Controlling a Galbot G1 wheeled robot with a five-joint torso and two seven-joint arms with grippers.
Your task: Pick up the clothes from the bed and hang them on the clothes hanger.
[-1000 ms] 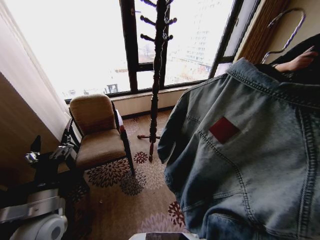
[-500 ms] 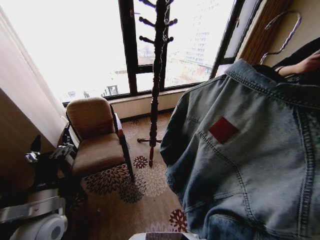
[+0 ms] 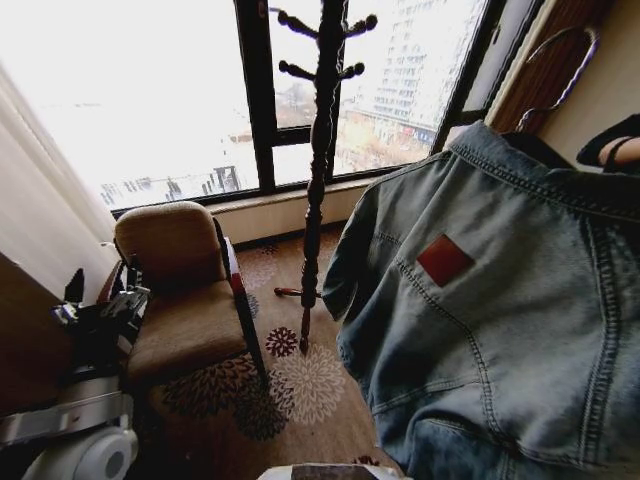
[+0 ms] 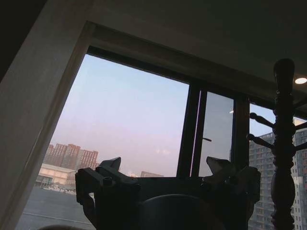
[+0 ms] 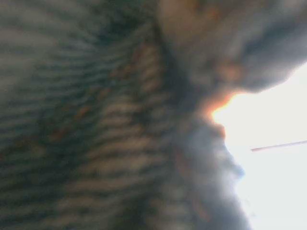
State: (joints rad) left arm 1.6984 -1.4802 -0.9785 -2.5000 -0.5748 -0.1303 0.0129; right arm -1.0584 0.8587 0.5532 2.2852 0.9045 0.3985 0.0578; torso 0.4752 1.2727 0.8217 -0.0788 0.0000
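The clothes, a light-blue denim jacket (image 3: 500, 320) with a brown patch below the collar, hang back-side towards me on the right of the head view. They are on the clothes hanger, whose thin hook (image 3: 541, 60) rises above the collar. Blurred denim (image 5: 96, 124) lies right against the right wrist camera. A person's sleeve (image 3: 612, 148) shows at the right edge beside the collar. My left gripper (image 4: 165, 167) is open with nothing between its fingers and points up at the window; it sits low on the left (image 3: 100, 320). The bed is out of view.
A tall dark wooden coat stand (image 3: 320, 150) with pegs stands before the window, just left of the jacket. A tan armchair (image 3: 185, 290) sits on the left on the patterned carpet (image 3: 300, 370). A wall (image 3: 40, 240) closes the left side.
The whole picture has shifted, so the camera has moved. The person's hand at the collar has drawn back towards the right edge. The jacket stays in place before me.
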